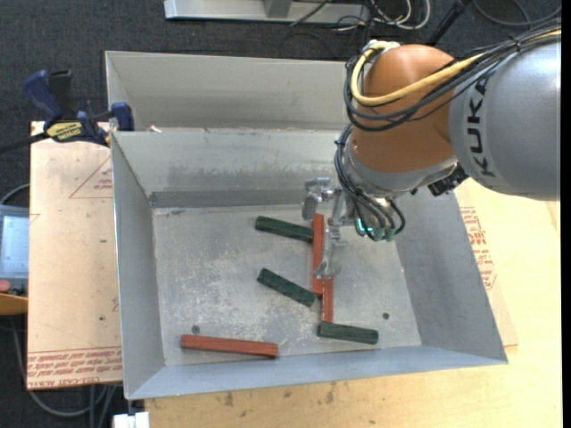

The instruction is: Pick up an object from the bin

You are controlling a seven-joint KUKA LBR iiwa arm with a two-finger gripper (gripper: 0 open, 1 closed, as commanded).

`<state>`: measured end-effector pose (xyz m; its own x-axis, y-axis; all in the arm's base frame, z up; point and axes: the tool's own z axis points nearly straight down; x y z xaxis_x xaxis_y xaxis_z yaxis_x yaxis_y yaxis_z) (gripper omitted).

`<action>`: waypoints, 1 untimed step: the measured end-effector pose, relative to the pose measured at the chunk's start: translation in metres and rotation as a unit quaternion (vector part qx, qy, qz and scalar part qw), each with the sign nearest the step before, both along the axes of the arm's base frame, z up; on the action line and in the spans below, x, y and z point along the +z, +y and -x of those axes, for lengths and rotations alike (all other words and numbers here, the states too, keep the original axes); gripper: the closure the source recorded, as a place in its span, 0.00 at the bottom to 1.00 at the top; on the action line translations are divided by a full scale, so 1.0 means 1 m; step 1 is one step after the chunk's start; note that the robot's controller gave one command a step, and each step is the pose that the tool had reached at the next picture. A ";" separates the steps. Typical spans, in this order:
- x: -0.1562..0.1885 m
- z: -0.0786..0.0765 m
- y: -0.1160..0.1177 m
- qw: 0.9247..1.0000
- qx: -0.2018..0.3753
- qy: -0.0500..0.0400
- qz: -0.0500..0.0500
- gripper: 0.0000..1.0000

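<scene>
In the camera view, the gripper (324,237) is hanging directly over a red stick (318,259) lying right of the bin's (134,239) centre, between two green sticks (284,229), and its jaws' state cannot be told.

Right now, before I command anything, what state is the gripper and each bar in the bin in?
Two-finger gripper: low at the middle of the grey metal bin, over a red bar; grip unclear.
Red flat bar under the gripper: running front to back.
Red flat bar by the front wall: lying flat, clear of the gripper.
Three dark green short bars: lying flat, clear of the gripper.
</scene>
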<state>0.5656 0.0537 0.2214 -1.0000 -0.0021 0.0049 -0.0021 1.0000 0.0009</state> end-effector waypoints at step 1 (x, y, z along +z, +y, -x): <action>-0.155 -0.057 -0.007 1.000 -0.024 -0.003 0.000 0.00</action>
<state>0.6230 0.0468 0.0665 -0.9989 0.0459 -0.0018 0.0459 0.9989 0.0020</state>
